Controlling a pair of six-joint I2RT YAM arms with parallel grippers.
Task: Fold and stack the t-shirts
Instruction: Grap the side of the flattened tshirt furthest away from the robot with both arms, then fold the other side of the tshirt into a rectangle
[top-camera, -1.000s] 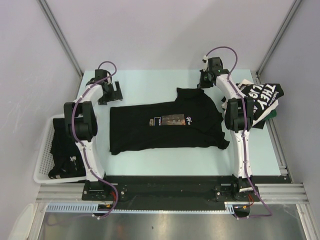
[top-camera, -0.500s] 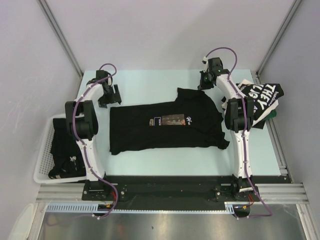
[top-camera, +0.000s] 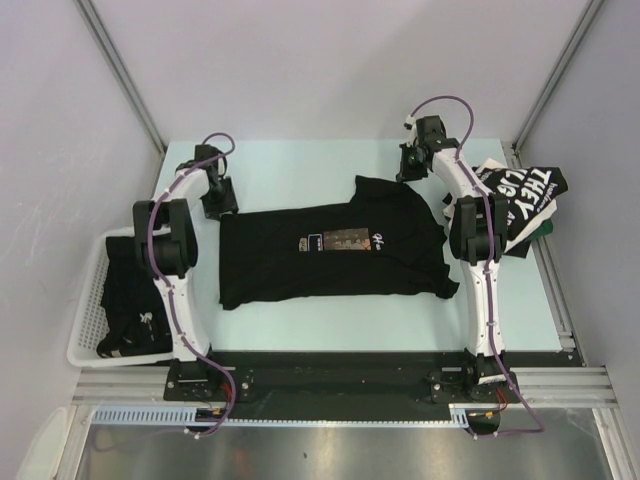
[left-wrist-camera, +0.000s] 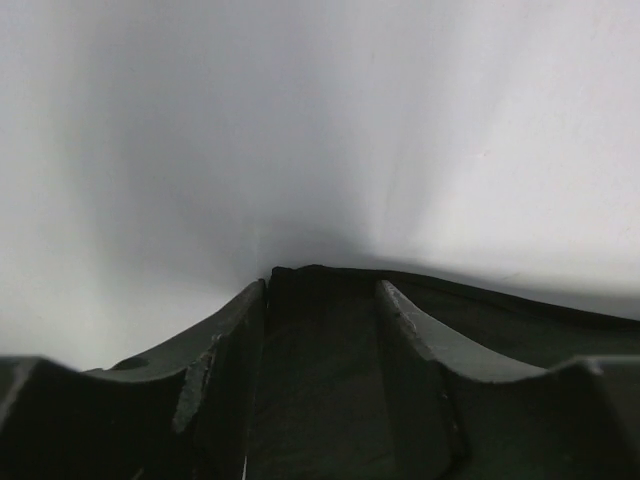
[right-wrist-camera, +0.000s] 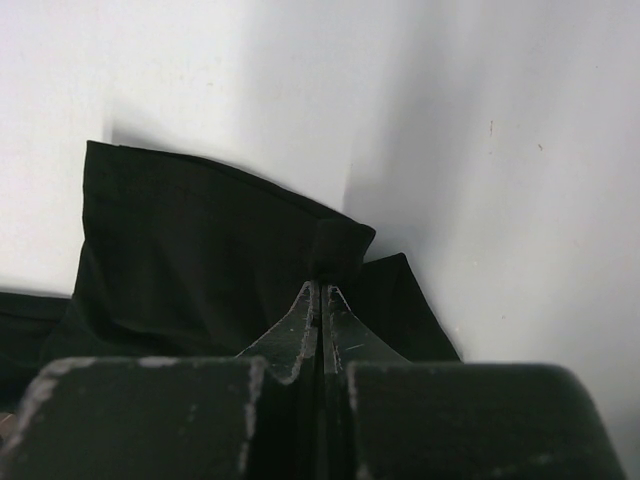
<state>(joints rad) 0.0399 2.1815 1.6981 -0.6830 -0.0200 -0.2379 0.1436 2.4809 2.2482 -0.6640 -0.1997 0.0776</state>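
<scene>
Here, a black t-shirt (top-camera: 330, 255) with an orange-white chest print lies spread flat across the middle of the desk (top-camera: 300, 165). The right hand (top-camera: 407, 166) is at the shirt's far right corner, its fingers pressed together on a small pinch of the black cloth. The left hand (top-camera: 222, 197) is at the far left corner, fingers apart with the shirt's edge lying between them. A second t-shirt (top-camera: 520, 195) with white lettering sits bunched at the right edge. A white basket (top-camera: 85, 310) at the near left holds dark clothes (top-camera: 125, 300).
</scene>
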